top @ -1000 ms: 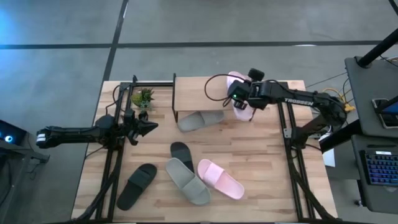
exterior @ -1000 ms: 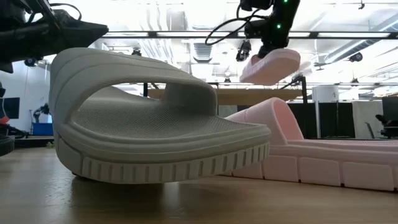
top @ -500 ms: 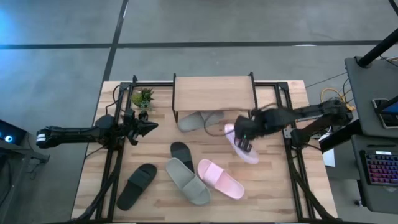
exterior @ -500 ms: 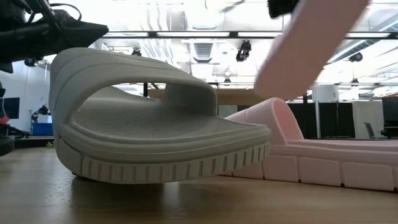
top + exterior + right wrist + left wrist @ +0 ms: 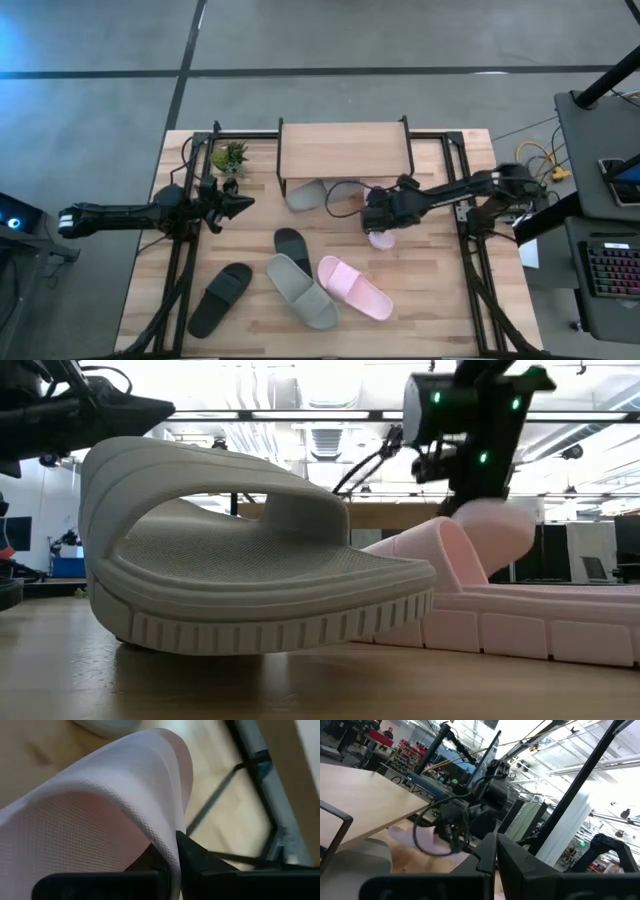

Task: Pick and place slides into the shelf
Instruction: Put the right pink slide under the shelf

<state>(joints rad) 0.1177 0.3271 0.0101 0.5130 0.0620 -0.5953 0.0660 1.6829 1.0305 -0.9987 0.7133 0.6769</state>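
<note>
My right gripper point(image 5: 380, 216) is shut on a pale pink slide point(image 5: 381, 239) just in front of the right half of the shelf point(image 5: 343, 148), low over the table. The low view shows that slide point(image 5: 492, 530) hanging under the gripper. A light grey slide point(image 5: 305, 195) lies under the shelf board. On the near half of the table lie a second grey slide point(image 5: 301, 291), a second pink one point(image 5: 354, 288) and two black ones point(image 5: 291, 243) point(image 5: 220, 298). My left gripper point(image 5: 243, 203) is shut, hovering at the table's left side. My right gripper pinches a thin curved edge of the pink slide point(image 5: 165, 827) between its two fingers; it looks like the strap. The fingers come from the table's right, slanting down. The slide hangs tilted below them. Whether its lower end touches the table is hidden by the nearer pink slide.
A small potted plant point(image 5: 230, 157) stands at the far left, beside the shelf. Black frame bars point(image 5: 462, 215) run along both table sides. Bare wood shows between the shelf and the near group of slides.
My right gripper carried the pink slide from over the shelf's right end toward the near edge and down, then a little left, ending low in front of the shelf. The slide tipped during the swing and now hangs beneath the gripper.
</note>
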